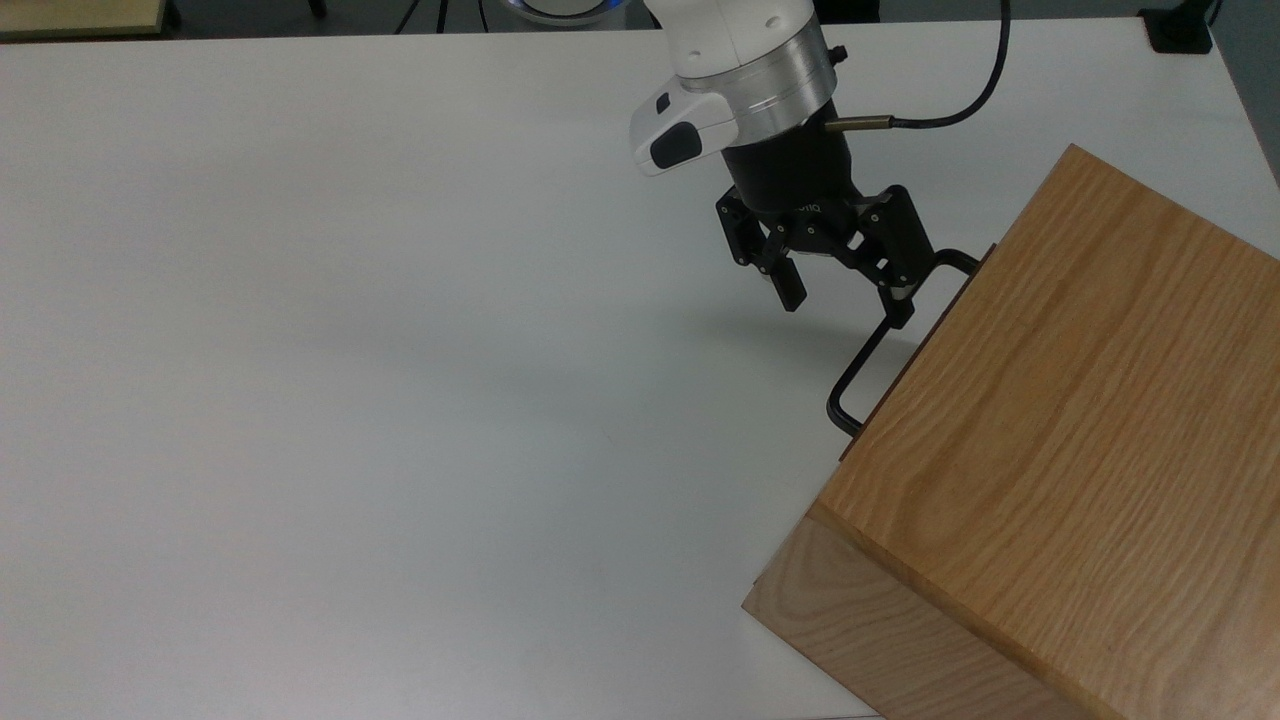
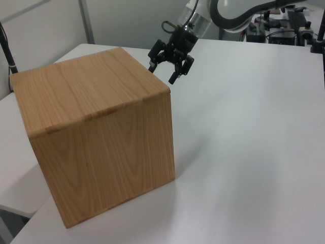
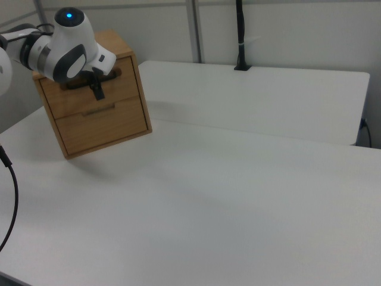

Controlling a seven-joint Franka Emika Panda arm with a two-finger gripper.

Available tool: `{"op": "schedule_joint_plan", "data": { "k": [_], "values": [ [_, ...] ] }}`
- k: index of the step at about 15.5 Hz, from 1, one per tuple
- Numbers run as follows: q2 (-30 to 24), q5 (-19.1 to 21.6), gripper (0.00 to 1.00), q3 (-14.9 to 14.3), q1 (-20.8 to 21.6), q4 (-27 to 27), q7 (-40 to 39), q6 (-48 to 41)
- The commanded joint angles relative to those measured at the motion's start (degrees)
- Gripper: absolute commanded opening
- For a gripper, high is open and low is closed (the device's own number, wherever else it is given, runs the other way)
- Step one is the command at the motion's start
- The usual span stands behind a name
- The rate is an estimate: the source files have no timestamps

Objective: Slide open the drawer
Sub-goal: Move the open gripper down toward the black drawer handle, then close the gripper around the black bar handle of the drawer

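Fingers [image 1: 905, 300] spread open at the drawer [image 3: 89, 88] handle [image 1: 880, 340], one over the bar, not gripping

White table [image 1: 350, 400] carries one oak cabinet [image 1: 1080, 450], resting directly on its surface, just beyond the spread jaws

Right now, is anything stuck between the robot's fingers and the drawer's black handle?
No, nothing visible is in the way. The open gripper is right at the handle of the drawer. In front of the drawer, the white table is bare, so it has room to slide out.
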Motion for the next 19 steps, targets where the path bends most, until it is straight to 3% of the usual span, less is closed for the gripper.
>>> {"op": "schedule_joint_plan", "data": {
  "k": [1,2,6,8,11,15,17,19],
  "values": [
    [1.0,0.95,0.86,0.43,0.29,0.61,-1.98,1.14],
    [1.35,0.95,0.82,0.78,0.2,0.69,-1.98,1.4],
    [1.71,1.21,0.41,2.1,0.2,0.34,-1.54,9.47],
    [2.24,1.56,0.26,2.27,0.29,0.08,-1.27,11.85],
    [2.15,2.27,0.12,2.45,0.29,0.08,-1.36,12.3],
    [1.19,2.27,0.12,2.89,0.37,-1.23,-1.45,11.77],
    [0.39,2.27,0.16,4.82,-0.24,-2.03,-1.45,11.07],
    [0.22,2.27,0.27,5.09,-0.33,-2.03,-0.93,10.63]
  ]
}}
